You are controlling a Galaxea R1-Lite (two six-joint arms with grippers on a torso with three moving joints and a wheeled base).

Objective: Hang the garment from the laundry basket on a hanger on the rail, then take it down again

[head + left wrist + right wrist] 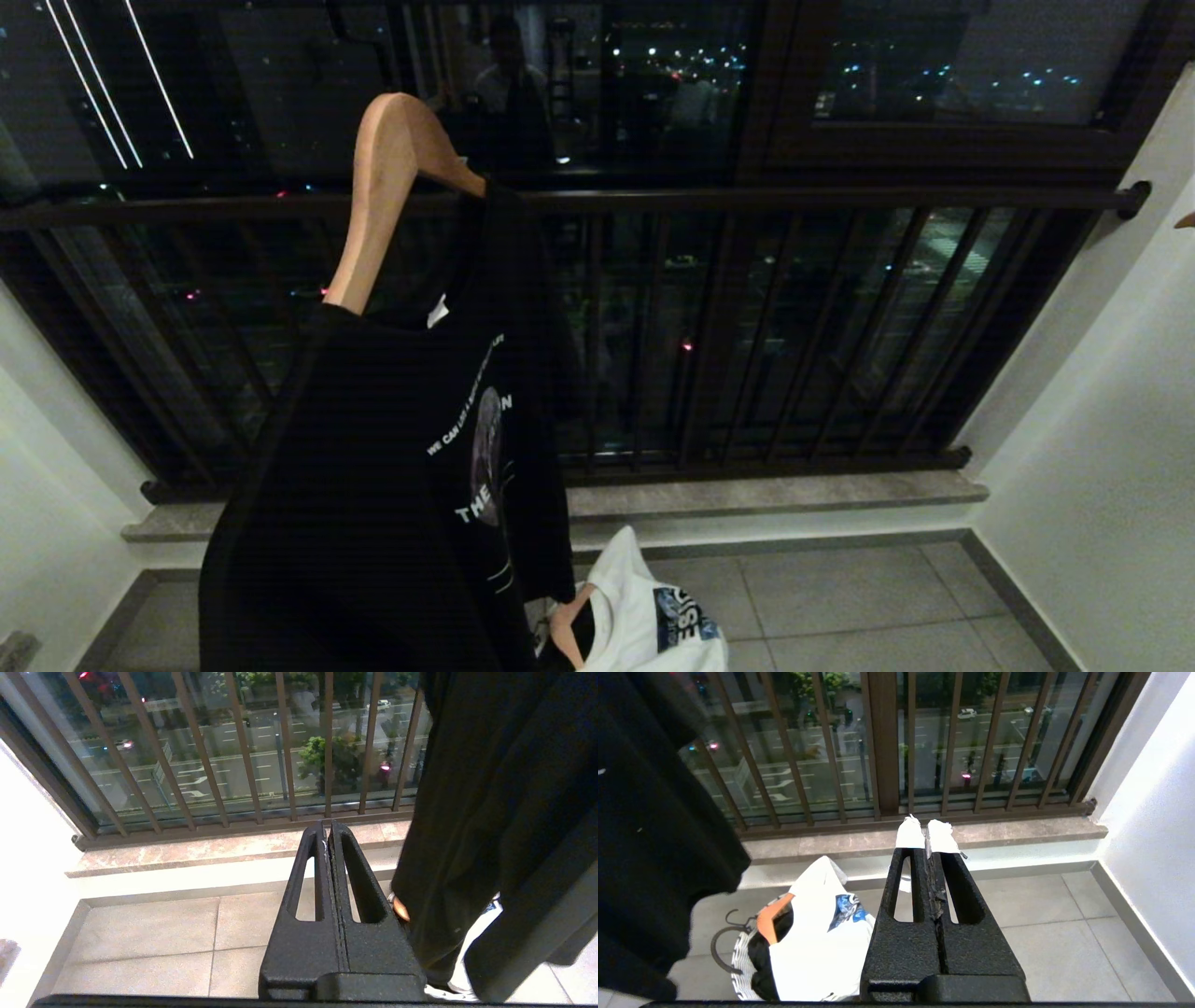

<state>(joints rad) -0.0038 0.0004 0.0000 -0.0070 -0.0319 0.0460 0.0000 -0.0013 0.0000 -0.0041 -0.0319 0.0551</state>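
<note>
The right gripper [928,833], jaws pressed together and empty, is nearer the round white-rimmed laundry basket [740,970], which sits below and beside its jaws, holding a white printed shirt [817,947].

Two T-shirts are in view: one black T-shirt [392,485] hanging at about nine o'clock in the head view, and one white T-shirt [644,611] at about six o'clock. Two wooden hangers show: one hanger [383,187] carrying the black shirt, and a second hanger [773,912] lying with the white shirt. One laundry basket [740,970] with a white rim sits on the floor. Two grippers appear, a left gripper [329,828] and a right gripper [927,830], each with its jaws pressed together.
</note>
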